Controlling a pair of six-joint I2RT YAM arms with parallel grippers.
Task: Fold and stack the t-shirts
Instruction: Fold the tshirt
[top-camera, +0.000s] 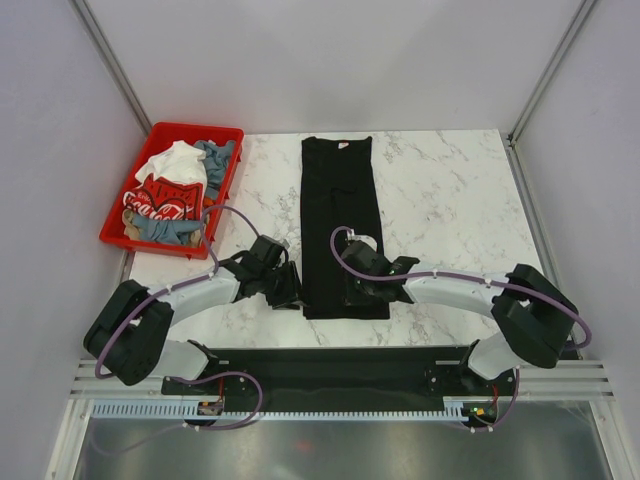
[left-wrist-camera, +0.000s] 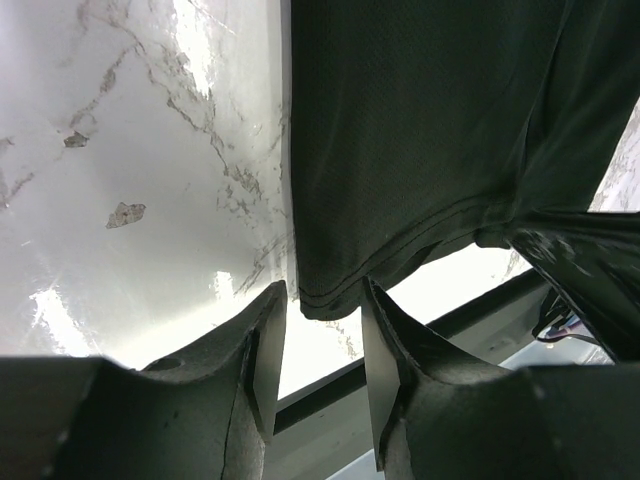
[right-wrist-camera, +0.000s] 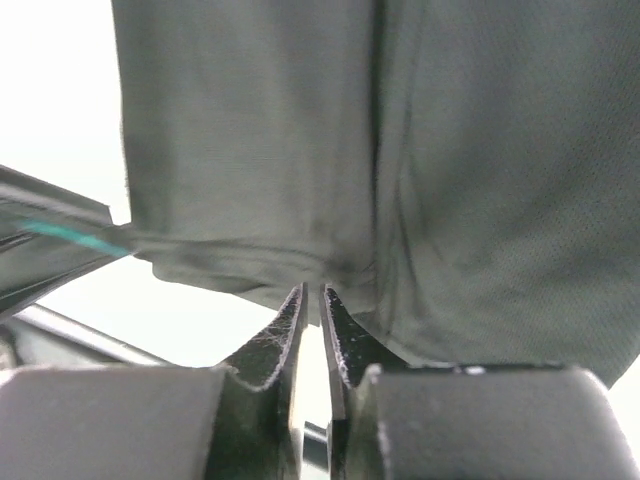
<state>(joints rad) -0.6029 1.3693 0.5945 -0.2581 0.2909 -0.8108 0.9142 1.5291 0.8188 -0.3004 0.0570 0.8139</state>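
1. Top external view: long plain black cloth t-shirt lies folded lengthwise, centre frame.
2. Left gripper straddles the bottom hem, unclenched; right gripper is opening near it, empty.
3. Likely next: left clamps, right opens further, then closes.

- A red plastic bin sits at the far left corner of the surface, on my left side.
- The surface is white marble with grey veins, and it looks glossy in my left wrist view.
- A black plate lies along its near edge.
- Nearer than the plate run a silver rail and a white slotted strip.
- Pale walls enclose three sides, with a metal post in each far corner.
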